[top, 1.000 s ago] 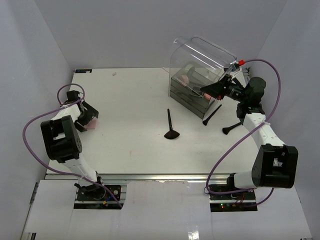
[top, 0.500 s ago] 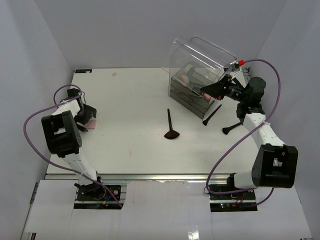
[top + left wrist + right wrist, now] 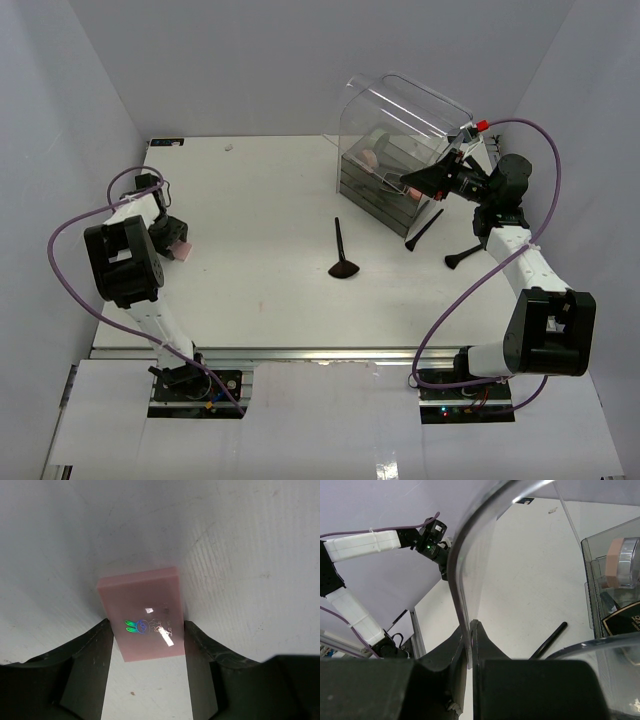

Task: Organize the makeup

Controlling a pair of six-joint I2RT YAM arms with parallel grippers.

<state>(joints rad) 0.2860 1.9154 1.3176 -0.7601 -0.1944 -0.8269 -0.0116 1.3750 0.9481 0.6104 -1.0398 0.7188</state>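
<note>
Pink flat rectangular plastic case (image 3: 145,615) sits far left of clear plastic drawer box (image 3: 355,185). Left gripper (image 3: 146,625) pinches its long edges. Right gripper (image 3: 470,626) clamps box's clear curved lid (image 3: 462,570), raised. We judge pickup in hand; next: lift, carry to box.

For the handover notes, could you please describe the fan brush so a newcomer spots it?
Find the clear box far right on the table. In front of it, mid-table, lies the fan brush. It lies alone, and only its black head fans wide.
</note>
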